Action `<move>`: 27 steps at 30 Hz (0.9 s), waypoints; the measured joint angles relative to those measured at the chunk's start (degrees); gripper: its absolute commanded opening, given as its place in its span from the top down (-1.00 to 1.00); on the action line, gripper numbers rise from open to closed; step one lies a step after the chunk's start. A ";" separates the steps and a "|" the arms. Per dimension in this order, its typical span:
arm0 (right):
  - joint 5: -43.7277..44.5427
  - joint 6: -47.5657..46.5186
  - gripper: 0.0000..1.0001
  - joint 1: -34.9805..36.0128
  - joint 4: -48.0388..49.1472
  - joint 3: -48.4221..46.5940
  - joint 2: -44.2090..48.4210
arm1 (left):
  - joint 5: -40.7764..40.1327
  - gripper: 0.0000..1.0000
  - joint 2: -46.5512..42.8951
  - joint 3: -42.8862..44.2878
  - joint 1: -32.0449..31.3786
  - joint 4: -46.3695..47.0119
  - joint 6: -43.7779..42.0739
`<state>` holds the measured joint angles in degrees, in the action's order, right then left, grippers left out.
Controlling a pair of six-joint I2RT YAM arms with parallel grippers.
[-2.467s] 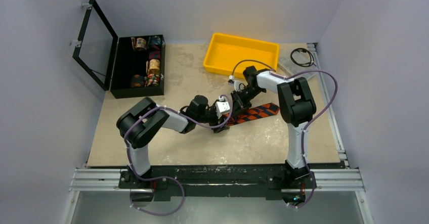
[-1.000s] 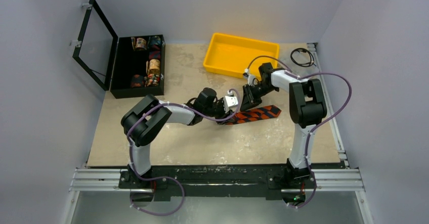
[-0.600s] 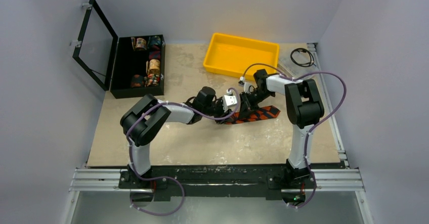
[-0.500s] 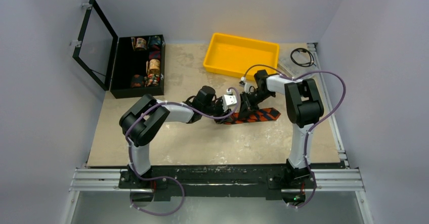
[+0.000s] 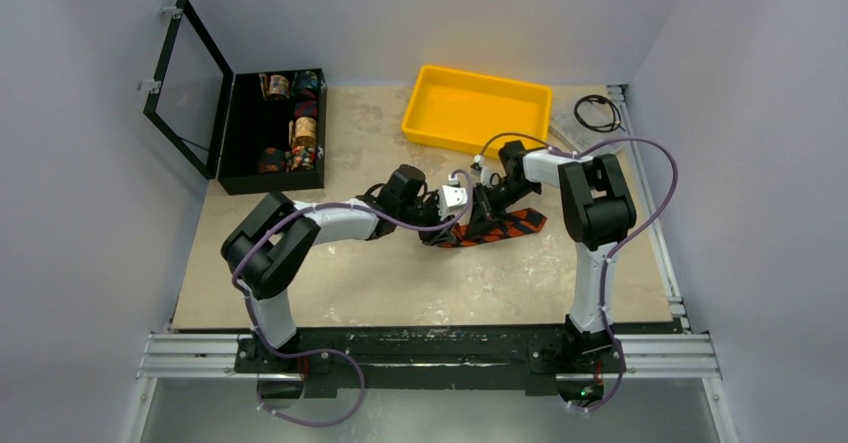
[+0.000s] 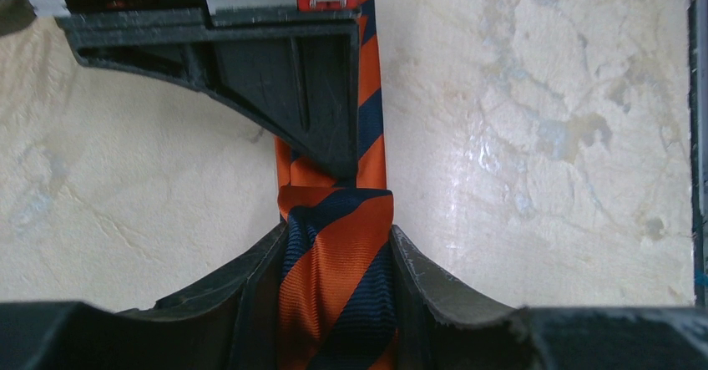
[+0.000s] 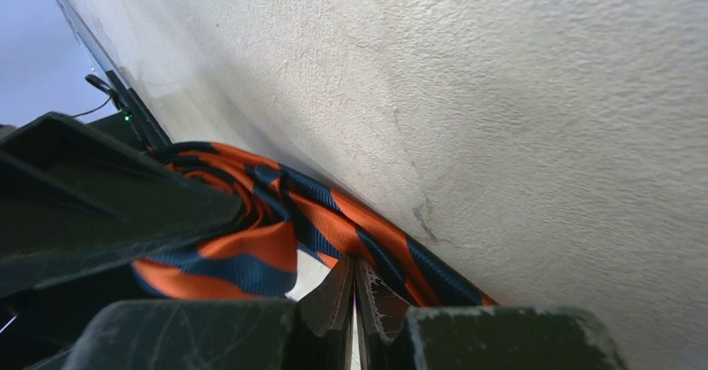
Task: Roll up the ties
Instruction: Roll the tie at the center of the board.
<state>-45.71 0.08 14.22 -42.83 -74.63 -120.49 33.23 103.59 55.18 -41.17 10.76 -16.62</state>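
The tie (image 5: 512, 225), orange-red and navy striped, lies on the table's middle right. Its near end is rolled up. My left gripper (image 5: 446, 227) is shut on that roll. In the left wrist view the roll (image 6: 334, 286) fills the gap between the left gripper's (image 6: 338, 249) fingers, and the flat tie runs away from it. My right gripper (image 5: 479, 215) is shut, its tips down on the flat tie just beyond the roll. In the right wrist view the right gripper (image 7: 355, 276) touches the bunched tie (image 7: 250, 253).
A yellow tray (image 5: 430, 113) stands at the back centre. A black box (image 5: 228, 133) with its lid open stands at the back left and holds several patterned fabric rolls (image 5: 303, 133). A black cable (image 5: 598, 113) lies at the back right.
My right gripper lifted off toward the tray, then came back down on the tie beside the left gripper. The flat tail of the tie has stayed about the same length and shifted slightly left.
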 measured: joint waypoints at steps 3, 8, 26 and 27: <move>-0.11 0.04 0.88 0.42 0.13 0.07 -0.02 | -1.97 0.83 0.26 -0.04 -0.11 -3.10 -1.05; -0.57 0.26 0.75 0.61 0.96 0.90 0.39 | -3.93 0.81 1.73 1.44 -0.28 -7.15 -3.76; -6.88 1.25 -0.03 -0.17 7.39 3.63 8.87 | -7.93 0.77 4.37 7.26 -2.25 -14.23 -6.97; -7.61 1.49 -0.06 -0.04 7.61 3.63 8.55 | -8.02 0.77 4.37 7.26 -2.34 -14.25 -6.99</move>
<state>-53.32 1.56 14.17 -35.22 -71.00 -111.94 25.21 107.96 62.43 -43.51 -3.49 -23.62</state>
